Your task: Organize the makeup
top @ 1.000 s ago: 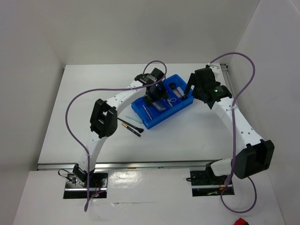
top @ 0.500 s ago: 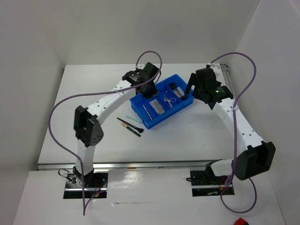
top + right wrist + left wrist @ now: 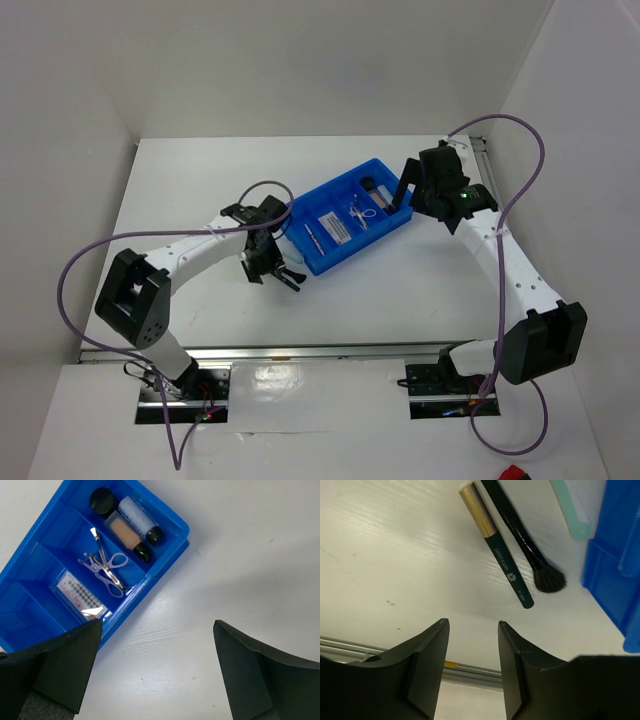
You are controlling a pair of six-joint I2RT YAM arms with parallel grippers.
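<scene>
White worktop (image 3: 180, 190) within white walls: left claw (image 3: 472, 625) half-open and empty near the green gold-capped pencil (image 3: 502, 565) and black bristle brush (image 3: 525, 540) lying mid-worktop; right claw (image 3: 157, 625) wide, empty, over the blue divided plastic tray (image 3: 181, 530).
</scene>
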